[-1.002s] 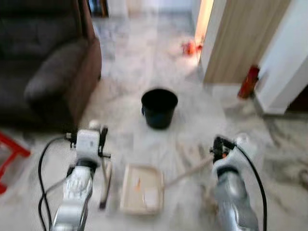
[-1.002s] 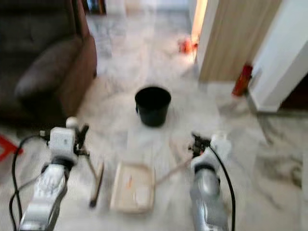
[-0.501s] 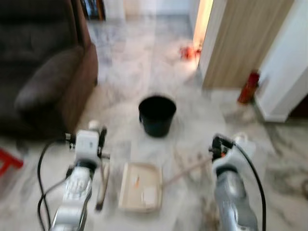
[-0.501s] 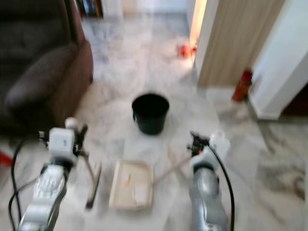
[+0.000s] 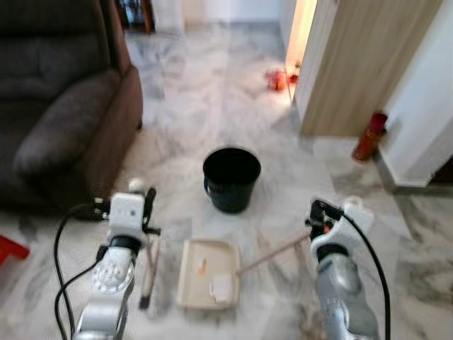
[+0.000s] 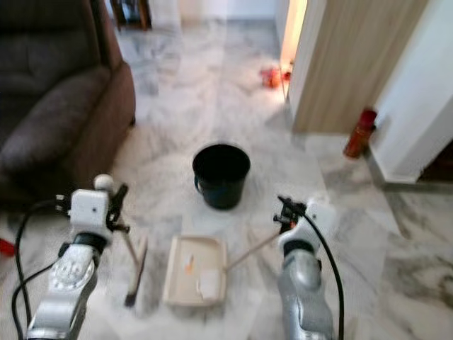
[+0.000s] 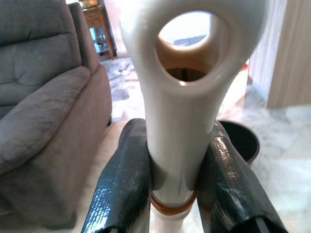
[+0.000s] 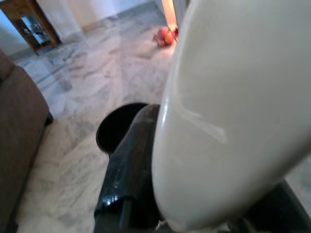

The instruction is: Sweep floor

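A cream dustpan [image 5: 190,280] lies on the marble floor between my arms, with a few bits of litter in it. Its long handle [image 5: 272,253] runs up to my right gripper [image 5: 318,215], which is shut on the cream handle end [image 8: 233,111]; one black finger [image 8: 131,165] presses against it. My left gripper [image 5: 147,210] is shut on the white brush handle [image 7: 187,73], which has a hanging hole at its top. The brush head [image 5: 148,276] rests on the floor left of the dustpan. A black bucket [image 5: 231,178] stands upright just beyond the pan.
A dark brown sofa [image 5: 56,106] fills the left side. A wooden panel [image 5: 354,64] and a white wall stand at the right, with a red bottle-like object [image 5: 368,134] at their foot. An orange-red thing [image 5: 277,78] lies farther off by the doorway. Something red [image 5: 10,249] sits at the left edge.
The whole picture has shifted a little and grown sharper, so the camera moved. Both grippers keep the same hold, and the brush and dustpan sit the same way between the arms.
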Robot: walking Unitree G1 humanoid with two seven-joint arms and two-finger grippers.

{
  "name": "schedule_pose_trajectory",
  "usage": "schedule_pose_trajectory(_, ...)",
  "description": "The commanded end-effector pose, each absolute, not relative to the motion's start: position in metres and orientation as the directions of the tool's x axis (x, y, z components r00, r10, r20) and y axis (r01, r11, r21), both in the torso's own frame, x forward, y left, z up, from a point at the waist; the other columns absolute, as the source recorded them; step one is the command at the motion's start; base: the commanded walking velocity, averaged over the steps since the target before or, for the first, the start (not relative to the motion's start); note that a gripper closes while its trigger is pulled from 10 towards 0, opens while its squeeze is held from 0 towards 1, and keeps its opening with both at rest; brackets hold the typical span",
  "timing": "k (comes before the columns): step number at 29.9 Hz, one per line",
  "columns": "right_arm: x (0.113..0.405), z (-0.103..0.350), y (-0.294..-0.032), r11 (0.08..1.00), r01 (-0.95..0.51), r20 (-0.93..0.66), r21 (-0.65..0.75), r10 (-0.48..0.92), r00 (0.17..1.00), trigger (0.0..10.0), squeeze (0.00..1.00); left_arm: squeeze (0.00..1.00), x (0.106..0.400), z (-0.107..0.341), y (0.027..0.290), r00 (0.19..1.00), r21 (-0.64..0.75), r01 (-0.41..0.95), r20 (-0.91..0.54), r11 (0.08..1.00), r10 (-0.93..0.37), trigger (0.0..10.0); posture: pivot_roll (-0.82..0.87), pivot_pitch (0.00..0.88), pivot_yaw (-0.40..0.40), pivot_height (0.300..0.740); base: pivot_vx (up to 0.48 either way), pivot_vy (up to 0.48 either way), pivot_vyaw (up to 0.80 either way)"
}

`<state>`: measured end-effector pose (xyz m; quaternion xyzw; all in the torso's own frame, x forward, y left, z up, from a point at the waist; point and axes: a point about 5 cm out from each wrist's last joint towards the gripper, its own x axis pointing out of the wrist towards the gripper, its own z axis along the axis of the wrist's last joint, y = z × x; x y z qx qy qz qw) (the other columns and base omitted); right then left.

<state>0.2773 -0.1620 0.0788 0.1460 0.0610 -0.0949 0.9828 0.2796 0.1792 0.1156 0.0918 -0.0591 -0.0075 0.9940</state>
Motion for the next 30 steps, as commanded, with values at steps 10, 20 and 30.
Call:
schedule_pose_trajectory(10,0.2808,0.089,-0.157,0.936,0.182,-0.102,0.303,-0.158,0.982,10.0,0.0,0.0,0.281,0.1256,0.1838,0.987,0.205,-0.016,0.159,0.979,-0.017,10.0,0.01,0.104,-0.008,0.74,0.332,0.0,0.0)
schedule_pose_trajectory(20,0.2809,0.0896,-0.1573,0.939,0.179,-0.1,0.295,-0.156,0.983,10.0,0.0,0.0,0.2805,0.1258,0.1823,0.986,0.211,-0.01,0.165,0.977,-0.025,10.0,0.01,0.109,-0.008,0.74,0.058,0.0,0.0)
schedule_pose_trajectory(30,0.2814,0.09,-0.1574,0.939,0.177,-0.098,0.295,-0.155,0.983,10.0,0.0,0.0,0.2806,0.1258,0.1813,0.986,0.21,-0.007,0.164,0.978,-0.028,10.0,0.01,0.109,-0.01,0.74,0.0,0.0,0.0)
